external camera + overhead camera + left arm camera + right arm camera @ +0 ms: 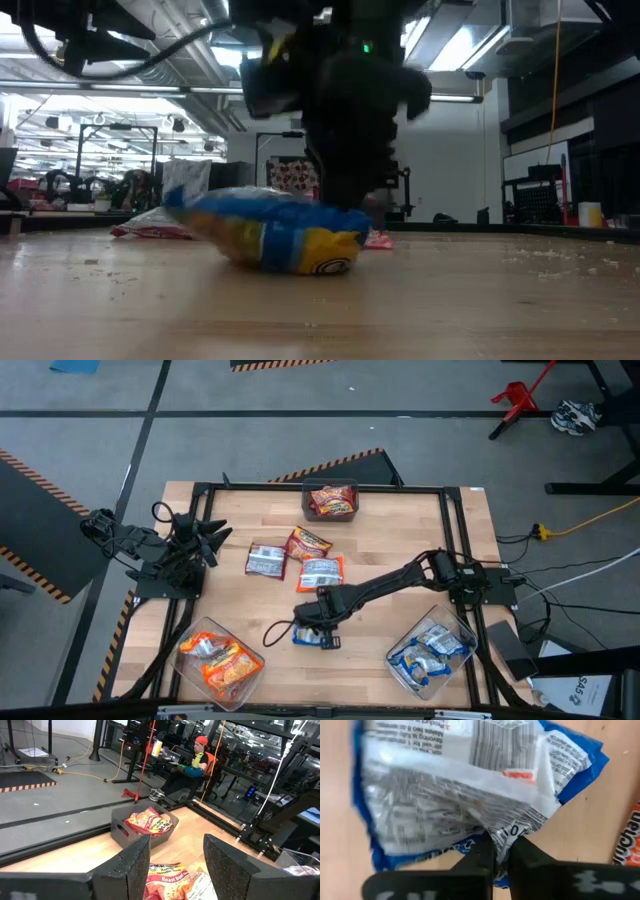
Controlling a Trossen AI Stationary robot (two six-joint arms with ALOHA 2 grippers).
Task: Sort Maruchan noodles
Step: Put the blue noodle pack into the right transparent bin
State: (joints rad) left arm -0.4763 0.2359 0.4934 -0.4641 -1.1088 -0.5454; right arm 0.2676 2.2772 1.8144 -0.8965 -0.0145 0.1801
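Right wrist view shows your right gripper (502, 851) pinching the blue-and-white crinkly noodle packet's (470, 790) edge, likely bound for the clear blue-packet bin (400, 670) beside it; left gripper (176, 857) idles, fingers apart.

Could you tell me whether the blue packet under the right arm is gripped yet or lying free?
Gripped: the right gripper is pinched shut on the blue packet's crinkled edge, while the packet is held just off the table.

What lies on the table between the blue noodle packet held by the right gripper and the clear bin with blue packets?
Only bare wooden table, per the high view, between blue noodle packet in right gripper and clear bin.
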